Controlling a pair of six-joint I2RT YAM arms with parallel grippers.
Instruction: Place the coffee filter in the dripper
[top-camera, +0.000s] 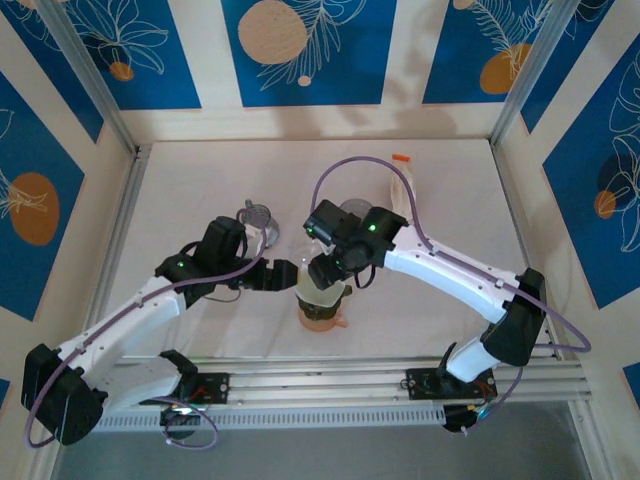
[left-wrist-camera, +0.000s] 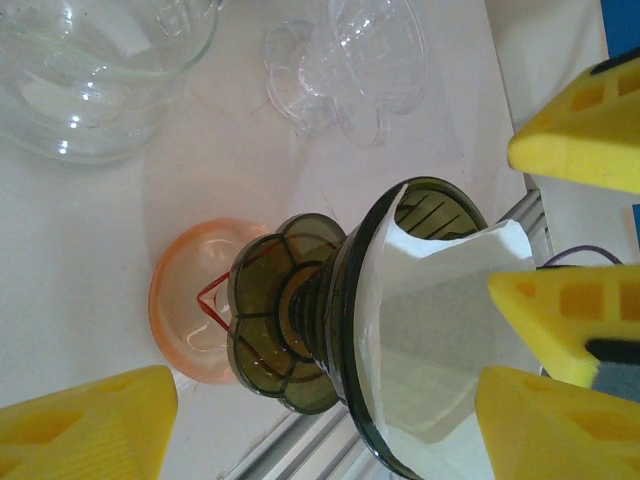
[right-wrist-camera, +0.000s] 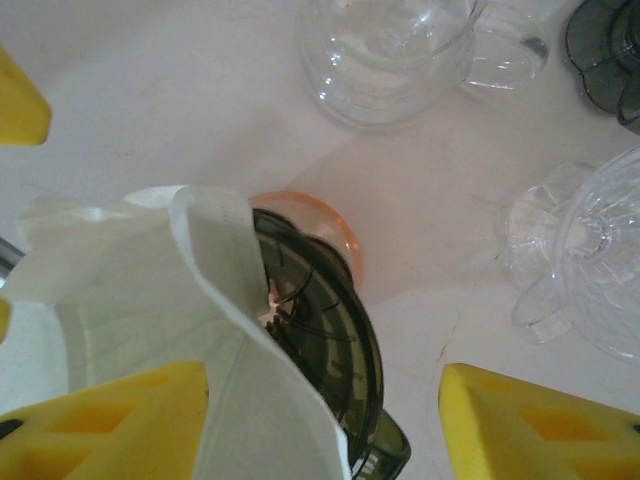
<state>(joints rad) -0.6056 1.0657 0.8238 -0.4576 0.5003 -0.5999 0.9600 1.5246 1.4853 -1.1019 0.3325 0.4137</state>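
right claw open over the coffee filter sitting in the dripper; left claw wide, gripping nothing.

Lab test cell, aluminium frame, printed panels

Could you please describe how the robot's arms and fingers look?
Both the left arm and right arm have white links, black joints with small green lights, and purple cables. The fingers are yellow wedge-shaped blocks with square recesses.
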